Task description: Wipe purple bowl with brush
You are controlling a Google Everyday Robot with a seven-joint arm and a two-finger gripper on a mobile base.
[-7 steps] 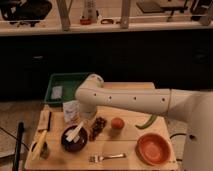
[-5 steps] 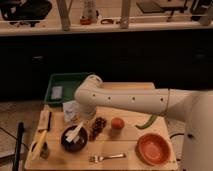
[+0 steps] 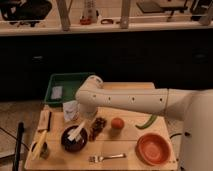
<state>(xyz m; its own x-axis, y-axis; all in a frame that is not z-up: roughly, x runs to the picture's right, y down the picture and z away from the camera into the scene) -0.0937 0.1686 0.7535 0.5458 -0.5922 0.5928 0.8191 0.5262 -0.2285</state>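
- The white arm [image 3: 130, 101] reaches in from the right across the wooden desk [image 3: 75, 164] and bends down at its rounded joint near the desk's back left.
- The hand [image 3: 86, 119] hangs below that joint, just above the far rim of the purple bowl [image 3: 70, 142].
- The hand is tucked under the arm, and it is shut.
- The purple bowl sits at the front left of the desk, dark and glossy.
- The brush [image 3: 77, 132], a pale stick, lies slanted inside the bowl. Its lower end is down in the bowl and its upper end points up toward the hand.
- I cannot tell whether the hand is touching the brush's upper end.
- A bunch of dark grapes [image 3: 98, 128] lies just right of the bowl, and a small orange fruit [image 3: 117, 123] sits beyond it.
- A green pepper [image 3: 146, 121] lies further right, under the arm.
- The orange bowl [image 3: 152, 148] stands at the front right, well apart from the purple one.
- A fork [image 3: 107, 158] lies along the front edge between the two bowls.
- A yellow-handled tool [image 3: 40, 142] rests at the left edge.
- A green tray [image 3: 67, 82] sits behind the desk's left corner, and a white cloth lies just in front of the tray.
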